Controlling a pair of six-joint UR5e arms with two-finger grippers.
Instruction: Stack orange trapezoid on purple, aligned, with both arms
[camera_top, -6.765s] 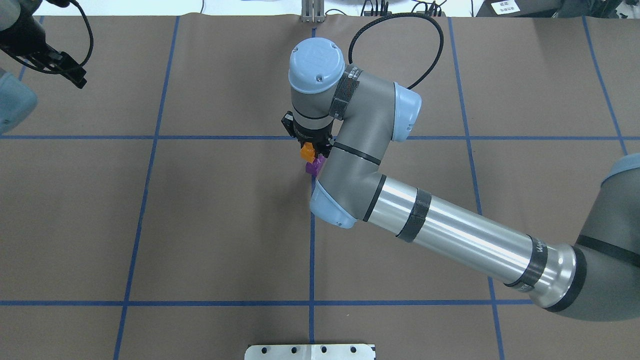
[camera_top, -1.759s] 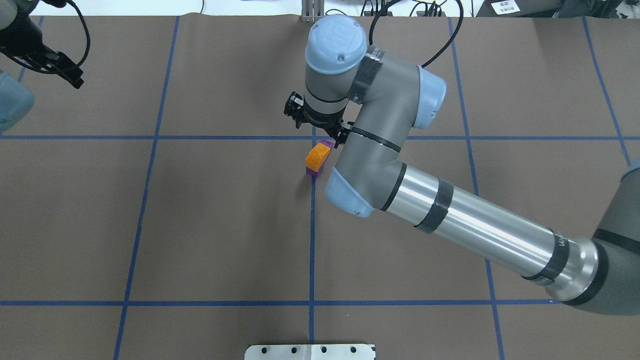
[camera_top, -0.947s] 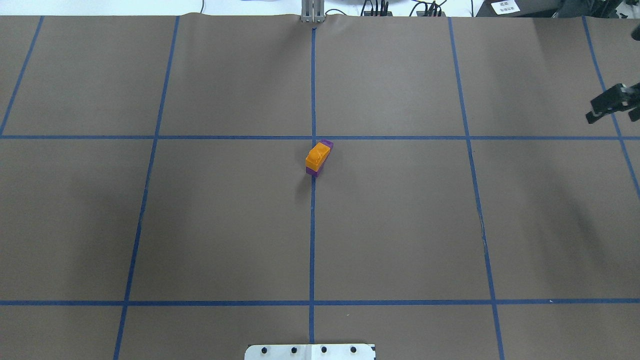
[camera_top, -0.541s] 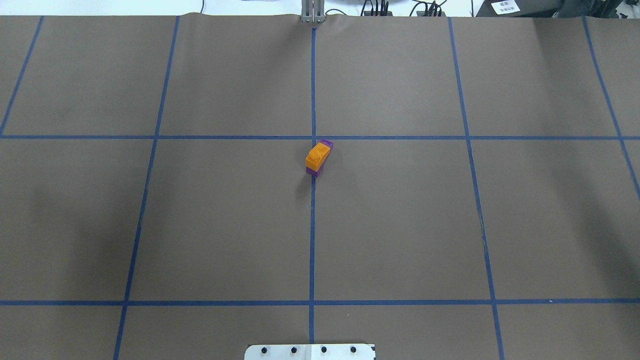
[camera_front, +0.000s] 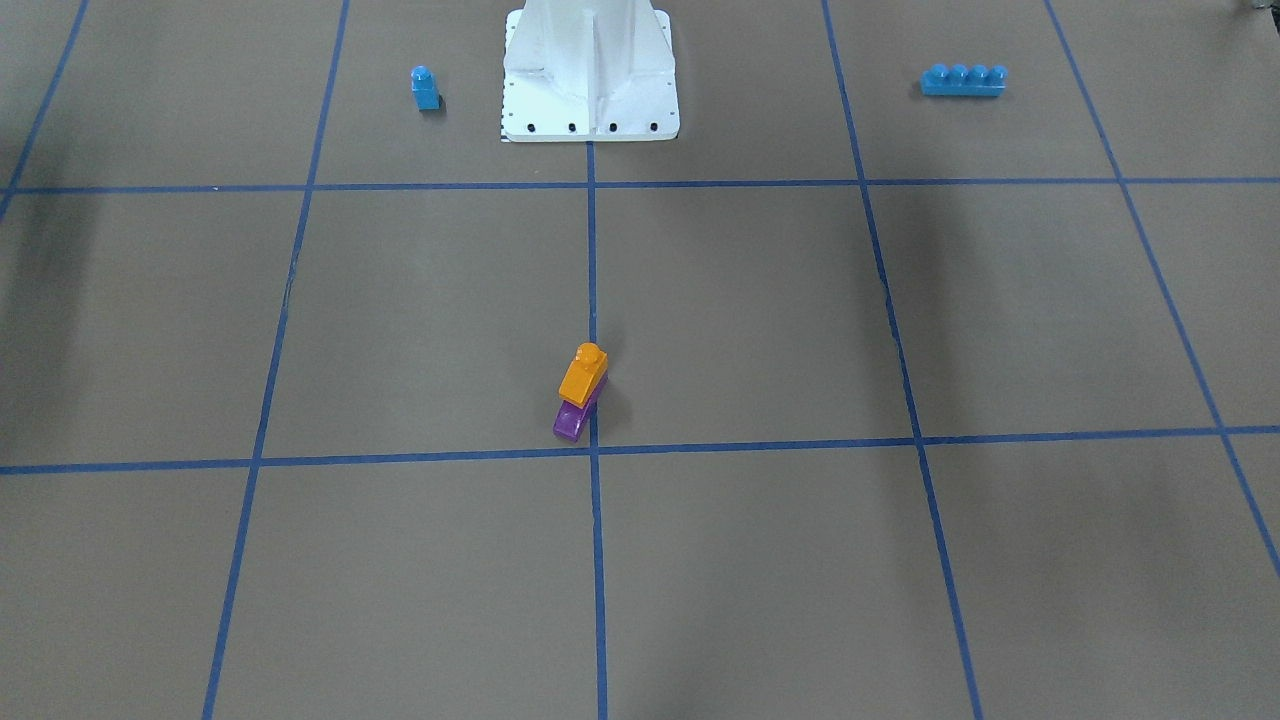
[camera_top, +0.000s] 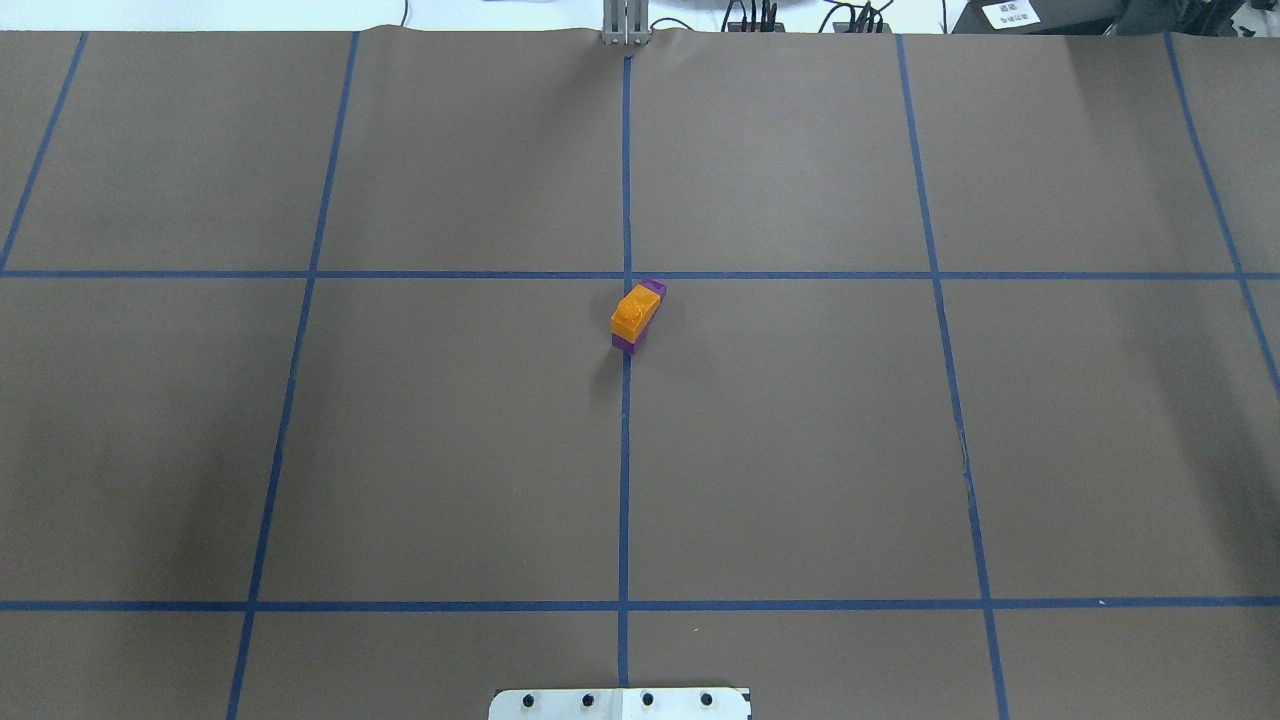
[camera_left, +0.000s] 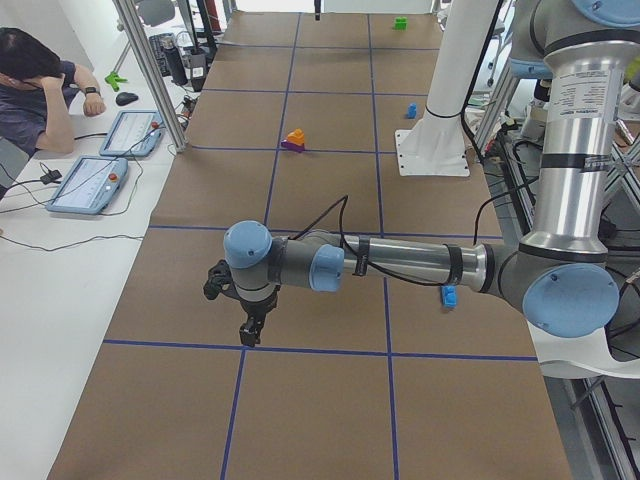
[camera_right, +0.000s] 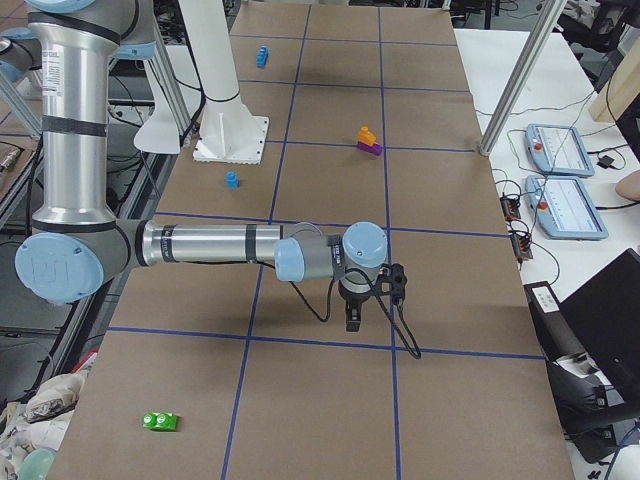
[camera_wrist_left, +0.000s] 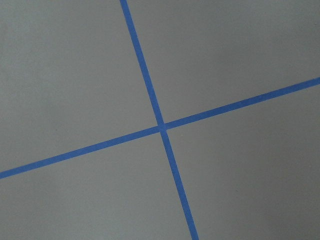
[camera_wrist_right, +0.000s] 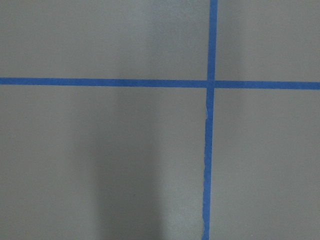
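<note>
The orange trapezoid sits on the purple brick near the table's middle, on the centre tape line. In the front view the orange trapezoid has its stud up and the purple brick's near end sticks out below it. No gripper touches the stack. My left gripper shows only in the exterior left view, low over the table far from the stack; it is open. My right gripper shows in the exterior right view and at the top edge of the exterior left view, also far off; it is open too.
A small blue single-stud brick and a long blue four-stud brick lie either side of the robot's white base plate. A green brick lies near the table's right end. An operator sits beside the table.
The right gripper let go of the orange trapezoid on the purple brick and drew back to the right, out of the overhead view. The left arm also left that view. The stack has not moved.
</note>
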